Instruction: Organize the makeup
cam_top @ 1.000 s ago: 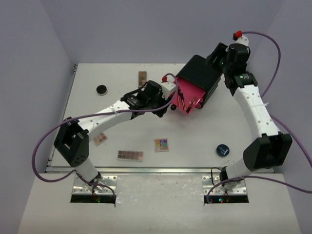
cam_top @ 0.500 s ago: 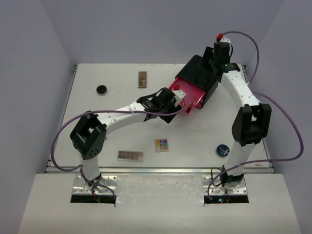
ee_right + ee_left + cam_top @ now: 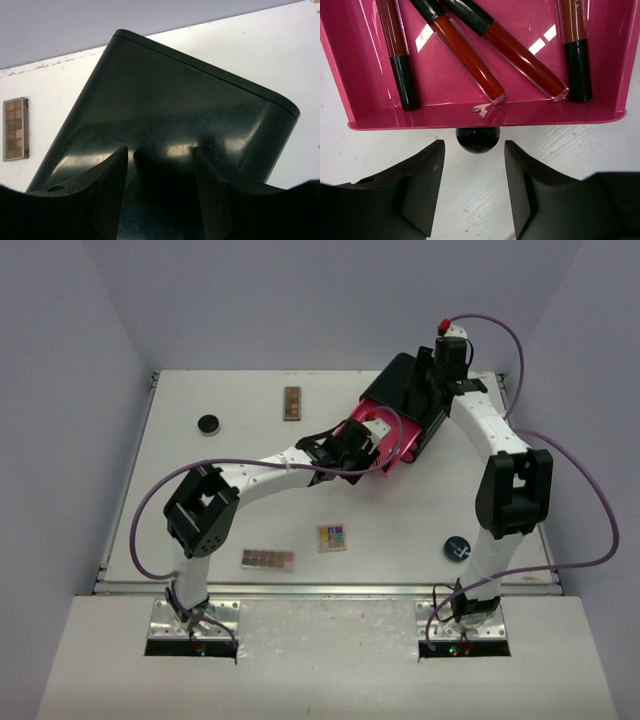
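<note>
My left claw (image 3: 474, 149) is open, and the black knob (image 3: 478, 139) of the pink drawer (image 3: 485, 117) sits just ahead of the gap. Four dark red lip gloss tubes (image 3: 470, 60) lie in that drawer. My right claw (image 3: 160, 156) is open over the black box (image 3: 175, 95). A brown palette (image 3: 267, 559) and a multicoloured palette (image 3: 332, 537) lie on the worktop (image 3: 420, 510).
</note>
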Robot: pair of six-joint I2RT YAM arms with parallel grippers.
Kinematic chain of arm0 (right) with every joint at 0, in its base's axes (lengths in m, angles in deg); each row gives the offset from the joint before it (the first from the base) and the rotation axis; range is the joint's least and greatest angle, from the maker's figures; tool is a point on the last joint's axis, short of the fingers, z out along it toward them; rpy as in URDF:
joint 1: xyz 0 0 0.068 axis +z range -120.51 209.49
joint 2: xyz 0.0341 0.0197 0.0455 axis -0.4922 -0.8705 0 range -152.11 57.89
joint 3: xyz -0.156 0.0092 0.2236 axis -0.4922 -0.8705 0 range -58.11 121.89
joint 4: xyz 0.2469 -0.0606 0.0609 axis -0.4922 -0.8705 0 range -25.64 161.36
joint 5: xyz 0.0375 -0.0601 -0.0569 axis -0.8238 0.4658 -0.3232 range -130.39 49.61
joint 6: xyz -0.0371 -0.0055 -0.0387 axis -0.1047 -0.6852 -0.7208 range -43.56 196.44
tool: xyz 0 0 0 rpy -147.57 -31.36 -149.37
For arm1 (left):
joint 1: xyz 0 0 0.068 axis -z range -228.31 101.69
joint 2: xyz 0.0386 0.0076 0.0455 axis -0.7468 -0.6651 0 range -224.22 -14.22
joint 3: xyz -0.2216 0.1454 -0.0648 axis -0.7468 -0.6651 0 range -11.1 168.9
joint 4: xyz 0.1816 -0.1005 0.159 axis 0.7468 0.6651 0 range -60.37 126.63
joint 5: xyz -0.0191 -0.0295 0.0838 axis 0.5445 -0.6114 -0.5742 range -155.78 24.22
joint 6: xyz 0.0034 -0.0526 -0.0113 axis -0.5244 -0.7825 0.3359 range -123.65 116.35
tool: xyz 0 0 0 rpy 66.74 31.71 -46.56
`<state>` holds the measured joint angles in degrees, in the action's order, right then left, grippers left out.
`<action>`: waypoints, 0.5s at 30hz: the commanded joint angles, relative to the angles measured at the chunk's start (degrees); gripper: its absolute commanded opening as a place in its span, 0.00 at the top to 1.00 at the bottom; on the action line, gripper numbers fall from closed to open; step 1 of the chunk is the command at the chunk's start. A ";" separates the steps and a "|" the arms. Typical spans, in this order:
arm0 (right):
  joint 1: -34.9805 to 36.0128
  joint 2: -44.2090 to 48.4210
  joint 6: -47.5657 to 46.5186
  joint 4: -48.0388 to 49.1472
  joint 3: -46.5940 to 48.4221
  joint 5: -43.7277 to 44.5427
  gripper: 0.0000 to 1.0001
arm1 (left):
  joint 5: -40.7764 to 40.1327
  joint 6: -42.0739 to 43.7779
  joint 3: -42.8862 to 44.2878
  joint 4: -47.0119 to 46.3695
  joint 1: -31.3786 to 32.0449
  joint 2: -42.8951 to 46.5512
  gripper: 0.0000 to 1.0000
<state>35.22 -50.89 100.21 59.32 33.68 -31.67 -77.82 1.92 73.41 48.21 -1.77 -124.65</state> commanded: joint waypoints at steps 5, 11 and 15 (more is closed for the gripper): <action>-0.29 3.49 -1.30 5.01 -5.16 -1.75 0.44 | -2.90 0.06 2.38 -5.68 0.13 -1.58 0.63; -0.64 3.49 -1.00 5.01 -6.09 -2.48 0.44 | -3.78 -0.11 3.81 -4.95 0.04 -3.12 0.82; -0.73 3.78 -1.09 5.06 -6.70 -2.68 0.44 | -3.95 -0.43 4.51 -4.66 0.09 -3.59 0.98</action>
<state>34.89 -48.79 99.71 65.12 28.47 -33.60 -80.39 1.94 75.02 46.46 -1.72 -126.92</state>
